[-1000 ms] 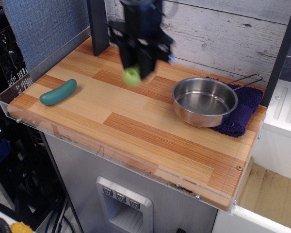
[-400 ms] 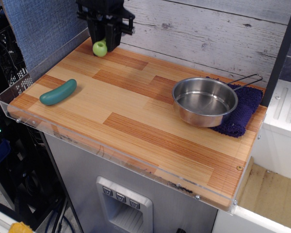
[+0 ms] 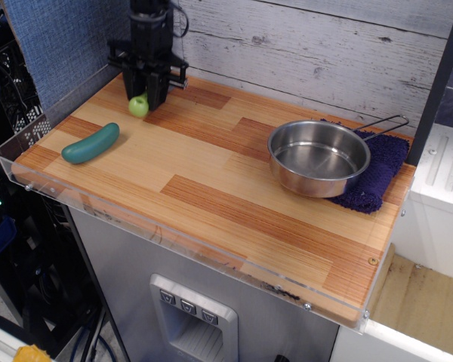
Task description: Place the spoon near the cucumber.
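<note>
Lime-green plastic marks the spoon (image 3: 139,106), of which only the rounded handle end is seen, hanging below the black gripper (image 3: 149,96). The rest of the utensil is hidden between the fingers, which are closed narrowly on it. The handle end is held low over the wooden tabletop (image 3: 211,173), near the back left corner; whether it touches the surface cannot be told. The cucumber (image 3: 90,143), dark teal-green and slightly curved, is laid flat on the wood near the left edge, in front of and to the left of the spoon, near it but apart. A steel pan (image 3: 318,157) with a wire handle is set well apart at the right side, resting partly on a purple cloth (image 3: 377,177). A pale planked wall (image 3: 325,53) is seen behind the table.
</note>
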You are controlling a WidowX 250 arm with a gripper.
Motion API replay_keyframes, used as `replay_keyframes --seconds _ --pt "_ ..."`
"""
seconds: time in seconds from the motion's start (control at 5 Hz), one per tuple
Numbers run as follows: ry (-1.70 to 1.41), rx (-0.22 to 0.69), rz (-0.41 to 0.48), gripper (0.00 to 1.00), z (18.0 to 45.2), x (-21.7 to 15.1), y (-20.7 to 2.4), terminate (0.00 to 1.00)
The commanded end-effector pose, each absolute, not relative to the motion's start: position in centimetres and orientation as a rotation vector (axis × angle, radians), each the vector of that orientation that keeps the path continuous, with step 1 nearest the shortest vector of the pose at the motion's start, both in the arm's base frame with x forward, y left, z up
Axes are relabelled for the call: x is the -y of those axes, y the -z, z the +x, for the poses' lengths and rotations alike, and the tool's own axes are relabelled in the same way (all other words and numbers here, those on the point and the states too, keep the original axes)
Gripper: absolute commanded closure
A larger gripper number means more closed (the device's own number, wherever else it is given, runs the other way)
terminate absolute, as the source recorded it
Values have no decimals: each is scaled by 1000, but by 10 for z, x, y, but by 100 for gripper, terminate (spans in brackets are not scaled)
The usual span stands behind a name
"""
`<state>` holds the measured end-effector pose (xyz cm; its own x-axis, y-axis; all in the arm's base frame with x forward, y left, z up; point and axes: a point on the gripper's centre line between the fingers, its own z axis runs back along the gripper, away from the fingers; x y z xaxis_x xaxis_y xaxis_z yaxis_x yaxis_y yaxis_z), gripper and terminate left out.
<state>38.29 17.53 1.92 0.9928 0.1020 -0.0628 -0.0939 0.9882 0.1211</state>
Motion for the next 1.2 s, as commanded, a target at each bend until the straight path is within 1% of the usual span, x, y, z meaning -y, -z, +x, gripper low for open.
replay_keyframes --seconds 0.0,0.2,0.6,0.8,1.0 --pt "-105 -38 110 100 378 -176 -30 0" --pt "-89 -24 115 0 378 -171 -40 0" --pt "-78 81 145 0 363 -167 -81 0" --pt "-76 122 135 0 355 -159 -112 0" --pt "-48 138 84 0 352 -137 -136 0"
